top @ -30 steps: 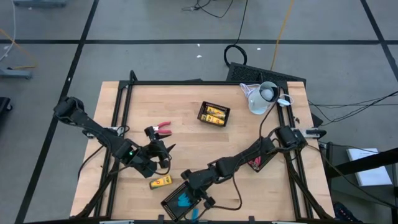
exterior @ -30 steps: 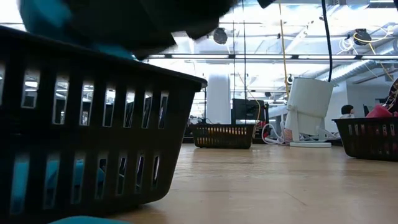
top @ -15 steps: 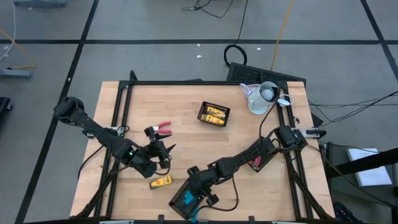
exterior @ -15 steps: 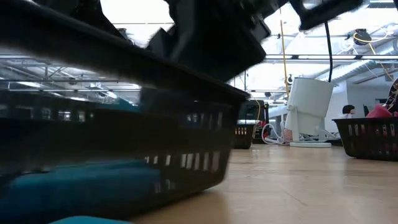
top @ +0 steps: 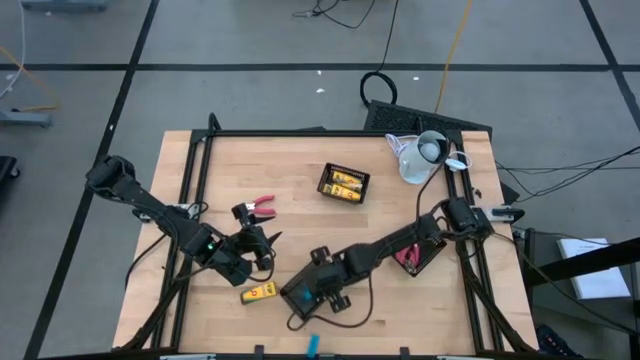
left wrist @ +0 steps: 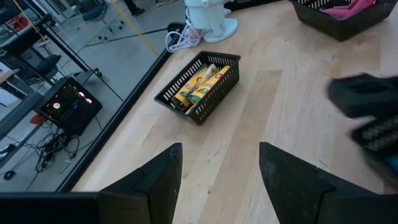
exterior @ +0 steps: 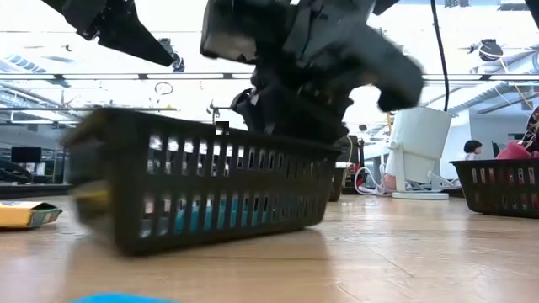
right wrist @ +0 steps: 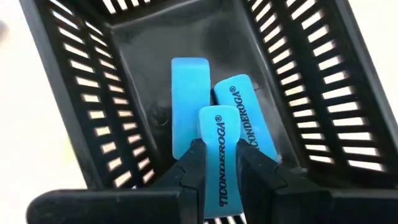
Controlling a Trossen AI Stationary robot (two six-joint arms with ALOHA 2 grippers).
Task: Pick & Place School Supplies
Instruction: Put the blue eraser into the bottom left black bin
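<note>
Blue eraser held over the black mesh tray by the right pincer (right wrist: 219, 163).

A bright-blue oblong eraser (right wrist: 219, 155) is clenched end-on between the right pincer's fingers, its long axis running straight ahead into the black slotted plastic tray (right wrist: 81, 93), just above two more blue erasers (right wrist: 189, 106) lying on the tray floor. The right arm is stretched low across the wooden desk (top: 300, 180); the left pincer (left wrist: 217, 168) is parked released nearby, near a yellow-and-black block (top: 260, 292).

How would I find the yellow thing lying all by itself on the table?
Look at the wooden table, front edge. The yellow-and-black block lies flat there, between the left gripper and a black tray. Other yellow blocks sit inside a tray.
</note>
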